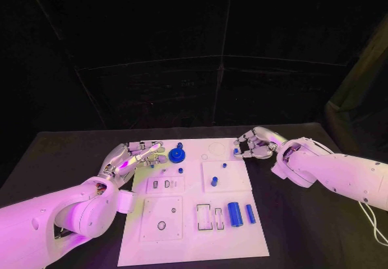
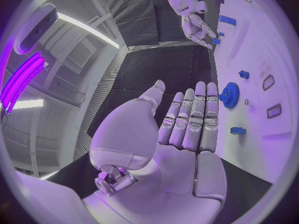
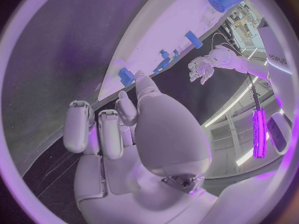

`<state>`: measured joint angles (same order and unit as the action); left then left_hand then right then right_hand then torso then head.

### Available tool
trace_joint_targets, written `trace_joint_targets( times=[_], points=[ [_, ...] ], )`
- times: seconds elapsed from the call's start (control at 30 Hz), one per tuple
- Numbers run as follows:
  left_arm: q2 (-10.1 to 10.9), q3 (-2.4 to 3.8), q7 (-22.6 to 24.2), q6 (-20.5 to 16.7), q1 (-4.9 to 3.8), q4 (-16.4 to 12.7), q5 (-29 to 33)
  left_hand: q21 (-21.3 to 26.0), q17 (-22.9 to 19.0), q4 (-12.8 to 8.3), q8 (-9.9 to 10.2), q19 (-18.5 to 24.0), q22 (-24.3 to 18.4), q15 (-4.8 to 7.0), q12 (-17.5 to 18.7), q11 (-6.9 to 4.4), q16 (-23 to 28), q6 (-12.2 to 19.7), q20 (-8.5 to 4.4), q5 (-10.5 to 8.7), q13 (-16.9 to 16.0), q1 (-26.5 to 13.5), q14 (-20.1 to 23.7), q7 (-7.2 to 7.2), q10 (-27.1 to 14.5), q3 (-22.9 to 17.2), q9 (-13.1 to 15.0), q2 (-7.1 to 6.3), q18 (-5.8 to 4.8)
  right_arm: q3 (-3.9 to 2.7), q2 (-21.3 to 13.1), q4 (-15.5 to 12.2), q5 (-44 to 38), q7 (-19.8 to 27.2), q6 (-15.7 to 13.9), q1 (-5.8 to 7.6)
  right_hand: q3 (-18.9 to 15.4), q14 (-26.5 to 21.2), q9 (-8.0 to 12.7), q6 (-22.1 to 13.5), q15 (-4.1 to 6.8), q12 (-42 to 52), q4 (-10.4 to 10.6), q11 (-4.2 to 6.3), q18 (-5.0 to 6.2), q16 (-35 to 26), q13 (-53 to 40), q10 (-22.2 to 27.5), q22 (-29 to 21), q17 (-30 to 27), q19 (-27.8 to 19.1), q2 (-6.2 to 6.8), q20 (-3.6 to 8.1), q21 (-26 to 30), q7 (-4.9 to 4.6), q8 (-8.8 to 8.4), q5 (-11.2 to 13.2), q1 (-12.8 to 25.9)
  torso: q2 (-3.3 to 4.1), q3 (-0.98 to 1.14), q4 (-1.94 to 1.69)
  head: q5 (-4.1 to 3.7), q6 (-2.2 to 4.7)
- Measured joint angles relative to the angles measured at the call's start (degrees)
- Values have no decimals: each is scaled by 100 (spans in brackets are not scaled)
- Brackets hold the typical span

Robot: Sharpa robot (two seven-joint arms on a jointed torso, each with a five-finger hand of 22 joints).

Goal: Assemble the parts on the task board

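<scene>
Black surface under a white task board, dark draped backdrop behind, coloured light over everything. In the left wrist view, pale wall panels and bright strip lights beyond the surface edge.

Left hand at the board's far left corner, fingers stretched out side by side, holding nothing; straight and apart from the thumb in the left wrist view. Just beyond its fingertips, a blue gear standing on the board, also seen beside the fingers. Near the same fingertips, a small blue part; contact cannot be told.

Right hand at the board's far right edge, fingers curled in, with a small blue part at its fingertips; a grip on it cannot be told. In the right wrist view, a small blue piece just past the fingertips at the board's edge.

Between the two hands, a small blue peg upright in a square plate. Nearer the robot, well apart from both hands, two blue cylinders lying side by side next to rectangular slots.
</scene>
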<state>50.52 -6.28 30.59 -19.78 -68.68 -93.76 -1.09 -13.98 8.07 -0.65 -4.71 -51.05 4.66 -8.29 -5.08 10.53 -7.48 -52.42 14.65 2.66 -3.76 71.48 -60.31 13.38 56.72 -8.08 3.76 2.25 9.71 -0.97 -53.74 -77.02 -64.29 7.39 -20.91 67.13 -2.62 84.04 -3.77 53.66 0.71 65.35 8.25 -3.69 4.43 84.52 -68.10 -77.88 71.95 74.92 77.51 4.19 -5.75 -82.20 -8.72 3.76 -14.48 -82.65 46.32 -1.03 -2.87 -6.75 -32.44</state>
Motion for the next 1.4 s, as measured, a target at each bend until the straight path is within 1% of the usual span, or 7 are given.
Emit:
trace_joint_targets(
  times=[0.17, 0.3, 0.43, 0.53, 1.03, 1.27, 1.4],
  points=[
    [0, 0, 0, 1, 1, 1, 0, 0, 0, 0, 0, 0, 0, 0, 0, 0, 0, 0, 0, 0, 0, 0, 0, 0, 0, 0, 0, 0, 0, 0, 64, 59, -44, -8, 21, -9, 40, 0, -16, 30, 0, 0, -72, 0, 0, 0, -35, 0, 4, 0, 0, -76, 0, 0, 16, 0, 102, -76, 0, 1, 0, 0, -5],
    [0, 0, 0, 2, 1, 3, 0, 0, 0, 0, 0, 0, 0, 0, 0, 0, 0, 0, 0, 0, 0, 0, 0, 0, 0, 0, 0, 0, 0, 0, 91, 93, -78, -13, 37, -16, 122, 0, -25, 149, 0, 49, -153, 2, 0, 0, -82, -2, 28, 0, 0, -181, 0, 0, 21, 38, 278, -181, 0, 1, 2, -6, -7],
    [0, 0, 0, 2, 1, 4, 0, 0, 0, 0, 0, 0, 1, 0, 0, 0, 0, 0, 0, 0, 0, 0, 0, 0, 0, 0, 0, 0, 0, 0, 102, 120, -109, -22, 57, -20, 213, 0, -36, 283, 0, 98, -245, 42, 0, 0, -128, -43, 52, 0, 0, -247, 0, 0, 50, 73, 338, -247, 0, 1, 3, -10, -13],
    [3, 0, 0, 2, 1, 5, 0, 0, 0, 0, 0, 0, 1, 0, 0, 0, 0, 0, 0, 0, 0, 0, 0, 0, 0, 0, 0, 0, 0, 0, 108, 127, -137, -30, 76, -22, 222, 0, -40, 313, 0, 119, -254, 42, 0, 0, -149, -43, 62, -1, 0, -271, 0, 0, 40, 104, 363, -271, 0, 1, 3, -10, -16],
    [8, 0, 0, 2, 1, 6, 0, 0, 0, 0, 0, 0, 1, 0, 0, 1, 0, 1, 0, 0, 0, 0, 0, 0, 0, 0, 0, 0, 0, 0, 127, 152, -235, -71, 154, -26, 309, 0, -39, 478, 0, 145, -341, 64, 0, 0, -172, -64, 103, -1, 22, -299, 22, 0, 81, 133, 363, -299, -1, 3, 6, -16, -23],
    [11, 0, 0, 2, 1, 6, 0, 0, 0, 0, 0, 0, 2, 0, 0, 1, 0, 1, 0, 0, 0, 0, 0, 0, -1, 0, 0, 0, 0, 0, 149, 161, -259, -79, 176, -28, 456, 11, -51, 741, 55, 186, -412, 77, 0, 31, -231, -78, 151, -1, 63, -364, 63, 0, 158, 215, 523, -358, -1, 4, 6, -19, -28],
    [13, 0, 0, 2, 1, 6, 0, 0, 0, 0, 0, 0, 0, 0, 0, 21, 0, 1, 0, 0, 0, 0, 0, 0, 19, 0, 0, 0, 0, 0, 164, 164, -269, -82, 176, -28, 561, -8, -51, 900, 97, 230, -441, 83, 0, 56, -238, -83, 195, -1, 104, -446, 104, -34, 201, 255, 647, -322, -1, 5, 6, -23, -34]
  ],
)
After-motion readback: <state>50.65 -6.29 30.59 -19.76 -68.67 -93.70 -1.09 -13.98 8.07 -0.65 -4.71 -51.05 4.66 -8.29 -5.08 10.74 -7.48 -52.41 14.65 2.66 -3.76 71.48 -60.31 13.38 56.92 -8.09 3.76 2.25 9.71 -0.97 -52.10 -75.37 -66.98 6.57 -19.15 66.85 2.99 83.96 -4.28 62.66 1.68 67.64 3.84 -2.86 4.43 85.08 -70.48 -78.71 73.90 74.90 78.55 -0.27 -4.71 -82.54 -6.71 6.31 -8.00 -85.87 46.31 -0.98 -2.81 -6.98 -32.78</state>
